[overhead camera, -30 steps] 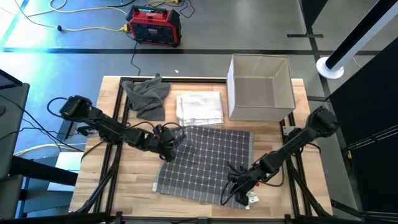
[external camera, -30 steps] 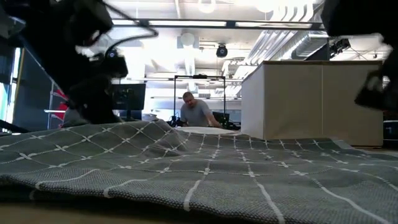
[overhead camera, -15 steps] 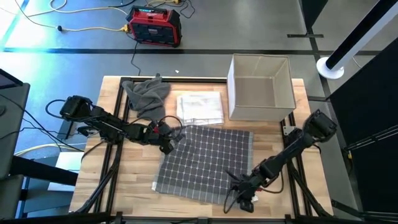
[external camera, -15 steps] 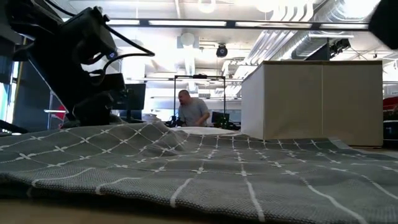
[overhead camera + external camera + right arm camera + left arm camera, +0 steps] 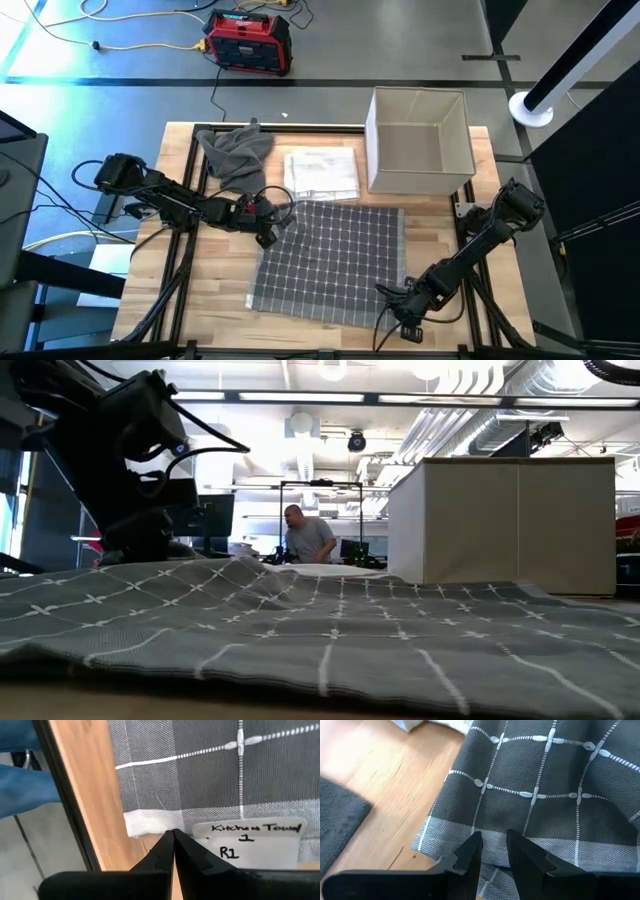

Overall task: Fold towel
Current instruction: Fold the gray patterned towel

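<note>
My right wrist view shows the label [image 5: 252, 845]; the towel [image 5: 320, 635] runs past my low view's edges.

Grey checked towel [image 5: 335, 262] flat on table [image 5: 180, 300], between both arms.

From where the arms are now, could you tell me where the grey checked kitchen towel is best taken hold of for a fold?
Probably by its two corners. The grey checked kitchen towel lies flat, so only edges offer purchase. The left claw sits at one hemmed corner; the right claw, shut, points at the tagged corner. Come in low from outside each edge.
</note>
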Controlling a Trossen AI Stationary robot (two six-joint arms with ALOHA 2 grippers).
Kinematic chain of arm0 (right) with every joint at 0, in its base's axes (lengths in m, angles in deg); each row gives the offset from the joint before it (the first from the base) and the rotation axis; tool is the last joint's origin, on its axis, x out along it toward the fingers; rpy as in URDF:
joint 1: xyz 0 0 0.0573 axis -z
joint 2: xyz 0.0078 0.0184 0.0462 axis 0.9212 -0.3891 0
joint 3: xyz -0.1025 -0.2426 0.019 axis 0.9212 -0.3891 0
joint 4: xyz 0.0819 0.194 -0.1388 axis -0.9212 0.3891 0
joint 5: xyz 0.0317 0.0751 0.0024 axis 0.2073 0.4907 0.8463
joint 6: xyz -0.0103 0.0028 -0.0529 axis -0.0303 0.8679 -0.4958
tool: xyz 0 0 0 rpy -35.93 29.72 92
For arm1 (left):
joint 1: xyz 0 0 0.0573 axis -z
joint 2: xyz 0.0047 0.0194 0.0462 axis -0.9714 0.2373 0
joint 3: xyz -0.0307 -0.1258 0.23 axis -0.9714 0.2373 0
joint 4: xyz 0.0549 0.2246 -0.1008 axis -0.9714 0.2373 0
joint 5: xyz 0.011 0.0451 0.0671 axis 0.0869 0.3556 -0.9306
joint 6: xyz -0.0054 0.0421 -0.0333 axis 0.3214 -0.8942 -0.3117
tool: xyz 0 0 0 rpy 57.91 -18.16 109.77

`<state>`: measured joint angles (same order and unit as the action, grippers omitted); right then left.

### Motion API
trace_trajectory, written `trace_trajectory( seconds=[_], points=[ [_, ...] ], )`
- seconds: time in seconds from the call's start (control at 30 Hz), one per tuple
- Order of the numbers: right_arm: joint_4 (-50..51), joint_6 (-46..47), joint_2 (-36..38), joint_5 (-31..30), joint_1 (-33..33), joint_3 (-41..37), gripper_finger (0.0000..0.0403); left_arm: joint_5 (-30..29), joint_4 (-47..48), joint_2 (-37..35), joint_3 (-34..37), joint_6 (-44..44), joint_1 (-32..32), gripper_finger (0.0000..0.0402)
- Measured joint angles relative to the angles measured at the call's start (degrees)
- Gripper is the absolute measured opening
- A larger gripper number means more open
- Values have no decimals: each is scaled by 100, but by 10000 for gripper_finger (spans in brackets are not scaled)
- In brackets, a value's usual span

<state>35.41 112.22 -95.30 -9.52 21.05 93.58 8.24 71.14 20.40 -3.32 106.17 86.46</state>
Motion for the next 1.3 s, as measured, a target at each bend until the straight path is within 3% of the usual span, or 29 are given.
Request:
trace_trajectory(
  seconds=[0.17, 0.33, 0.4, 0.67, 0.9, 1.3],
  points=[
    [231, 140, 200, 190, -16, -32, 0, 55, 161, -134, 10, -27, 3, 85],
    [-199, 151, 627, -1142, 11, -7, 0, 84, 142, -193, 19, -29, 1, 85],
    [-355, -4, 538, -1301, 85, -7, 0, 135, 141, -195, 19, -84, -2, 85],
    [-589, -34, -240, -424, 243, 22, 0, 516, 431, -241, -1, -424, 3, 85],
    [-324, 125, -116, -222, -195, 6, 0, 765, 958, -285, -16, -426, 3, 85],
    [195, 477, 349, -136, -241, -29, 0, 2027, 1523, -1002, -658, -980, -292, 85]
  ],
)
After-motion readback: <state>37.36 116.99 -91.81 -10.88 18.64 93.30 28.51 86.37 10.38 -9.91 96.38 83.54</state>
